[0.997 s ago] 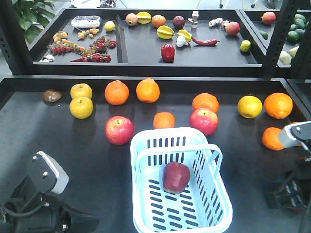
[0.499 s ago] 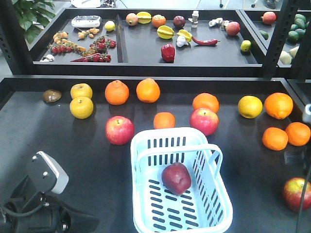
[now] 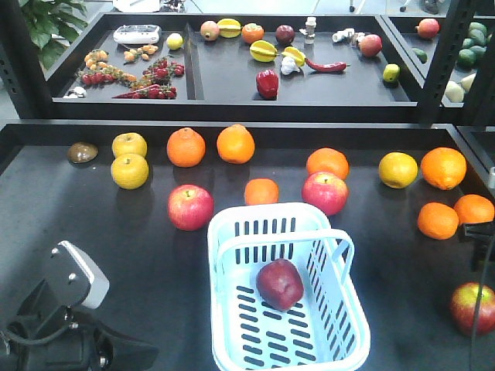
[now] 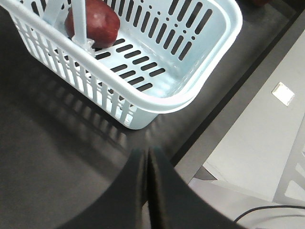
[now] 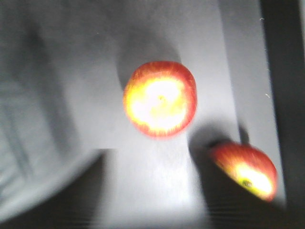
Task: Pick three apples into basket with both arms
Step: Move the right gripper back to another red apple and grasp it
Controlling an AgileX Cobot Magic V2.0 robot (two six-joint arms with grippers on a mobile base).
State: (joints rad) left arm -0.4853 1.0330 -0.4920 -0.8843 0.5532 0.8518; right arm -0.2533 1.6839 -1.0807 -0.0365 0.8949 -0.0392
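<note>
Black matte table [image 3: 116, 255], black fruit shelf [image 3: 224, 77] behind, pale floor past the table edge; left arm [image 3: 69, 325] low at near-left corner, left gripper [image 4: 147, 155] pressed together, empty, near the basket [image 3: 271, 229]; right gripper open, empty; basket long axis near-to-far, handle raised; maroon apple [image 3: 280, 284] on its floor; blushed apple [image 5: 159, 98] on table right of basket, yellow end up.
</note>
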